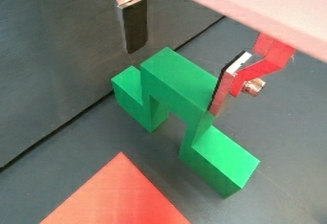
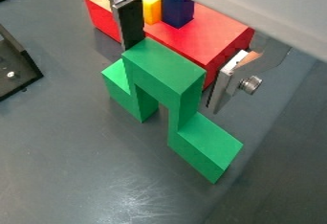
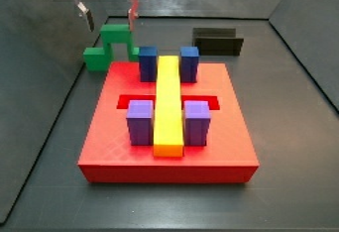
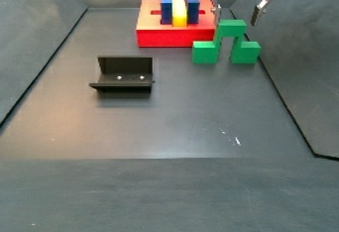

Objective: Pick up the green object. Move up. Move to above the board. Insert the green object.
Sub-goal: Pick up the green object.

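1. While it hangs just above the green object (image 2: 163, 103), the pincer (image 2: 179, 51) is spread, one finger (image 1: 133, 24) on either side of the block's bar, touching nothing that I can see.
2. Standing upright on the dark floor, the green object shows its two legs and joining bar in both wrist views (image 1: 179, 113).
3. Just beyond it sits the board (image 2: 205, 38), close beside the block but apart from it in a side view (image 3: 166, 142).
4. On the board stand a yellow bar (image 3: 167, 102), blue blocks (image 3: 149, 63) and purple blocks (image 3: 141, 123).
5. Well apart, the fixture (image 4: 123, 74) stands on the floor.
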### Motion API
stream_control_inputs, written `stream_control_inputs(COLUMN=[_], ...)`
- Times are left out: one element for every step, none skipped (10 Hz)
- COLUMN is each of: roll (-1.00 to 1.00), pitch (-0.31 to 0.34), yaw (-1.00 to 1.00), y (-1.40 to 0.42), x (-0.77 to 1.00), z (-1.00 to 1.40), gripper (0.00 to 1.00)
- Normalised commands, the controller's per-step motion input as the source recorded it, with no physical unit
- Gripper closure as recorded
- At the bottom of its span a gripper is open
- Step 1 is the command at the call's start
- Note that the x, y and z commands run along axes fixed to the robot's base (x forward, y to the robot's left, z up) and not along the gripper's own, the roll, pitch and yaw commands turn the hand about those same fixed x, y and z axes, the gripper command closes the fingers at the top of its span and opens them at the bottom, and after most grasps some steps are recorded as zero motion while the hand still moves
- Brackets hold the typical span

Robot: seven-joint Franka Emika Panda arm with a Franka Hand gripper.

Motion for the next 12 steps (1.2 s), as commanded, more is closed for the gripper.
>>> stream_control_inputs(roll=[-0.05,-0.06,-0.05,-0.04,-0.03,-0.01,0.0,0.0,0.0,0.0,0.01,0.02], pitch=[-0.044,-0.047,-0.047,-0.046,-0.037,-0.02,0.0,0.0,0.0,0.0,0.0,-0.007], yaw=[0.0,0.0,0.0,0.0,0.0,-0.03,-0.07,-0.04,-0.02,0.0,0.0,0.0], y=[0.0,0.0,0.0,0.0,0.0,0.0,0.0,0.0,0.0,0.0,-0.02,-0.05], x=[0.0,0.0,0.0,0.0,0.0,0.0,0.01,0.02,0.0,0.0,-0.06,-0.08], z=[-0.17,-0.2,-0.22,-0.23,-0.22,-0.21,-0.17,-0.08,0.0,-0.02,-0.05,-0.07], gripper=[0.0,0.0,0.0,0.0,0.0,0.0,0.0,0.0,0.0,0.0,0.0,0.0])
